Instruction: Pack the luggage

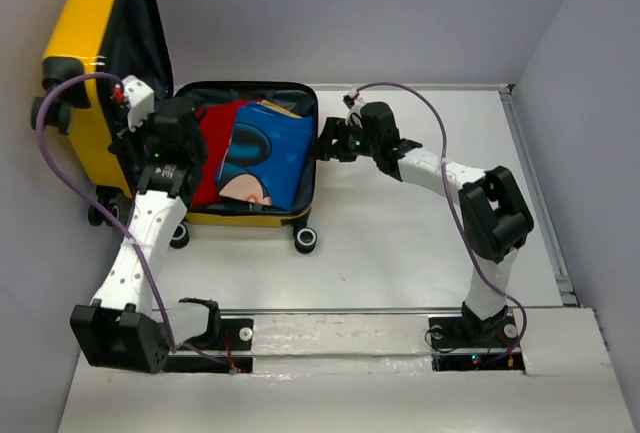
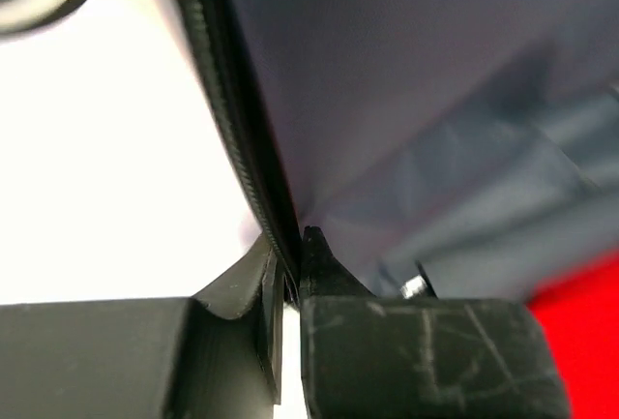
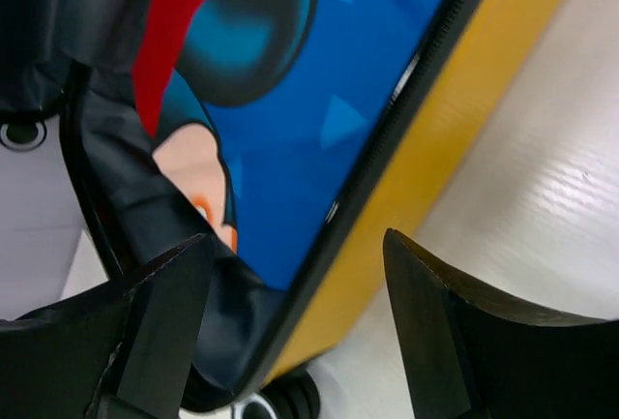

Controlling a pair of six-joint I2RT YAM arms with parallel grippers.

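Observation:
The luggage (image 1: pixel 85 13) is a yellow hard-shell suitcase lying open at the back left. Its lid stands upright, and its base (image 1: pixel 240 218) lies flat on the table. A blue printed item (image 1: pixel 262 148) and a red one (image 1: pixel 212 168) lie in the base. My left gripper (image 1: pixel 150 125) is at the lid's near edge. In the left wrist view this gripper (image 2: pixel 290 254) is shut on the lid's black zipper rim (image 2: pixel 227 119), beside the grey lining (image 2: pixel 406 71). My right gripper (image 3: pixel 298 264) is open, straddling the base's right rim (image 3: pixel 387 158), with the yellow shell (image 3: pixel 464 138) between its fingers.
The suitcase's caster wheels (image 1: pixel 305 240) stand at the near side of the base. White tabletop (image 1: pixel 400 243) stretches right of the suitcase to a raised rail (image 1: pixel 540 193). Grey walls close in on the left, right and back. Purple cables (image 1: pixel 55 153) loop off both arms.

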